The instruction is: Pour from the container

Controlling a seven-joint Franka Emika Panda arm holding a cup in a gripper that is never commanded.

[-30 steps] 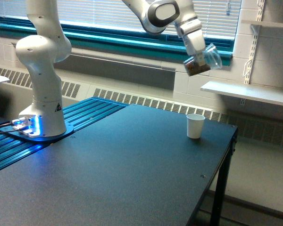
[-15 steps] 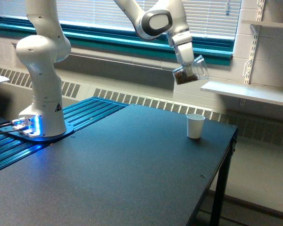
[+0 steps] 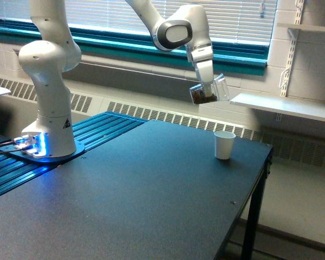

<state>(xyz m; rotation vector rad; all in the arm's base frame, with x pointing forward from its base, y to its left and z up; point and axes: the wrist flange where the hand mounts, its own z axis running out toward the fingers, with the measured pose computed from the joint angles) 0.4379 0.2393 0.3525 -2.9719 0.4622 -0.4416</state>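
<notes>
Descent and leftward drift mark the last second: the gripper (image 3: 207,82) carries the container (image 3: 208,91) lower and toward the exterior view's left, so it now hangs above and a little left of the white paper cup (image 3: 223,145) on the dark table (image 3: 141,189), well clear of it. The fingers pinch the clear cup, which stays tilted, its brown granules gathered at the lower left end. Nothing is spilling; I judge the arm is lining up, with the pour not yet begun
</notes>
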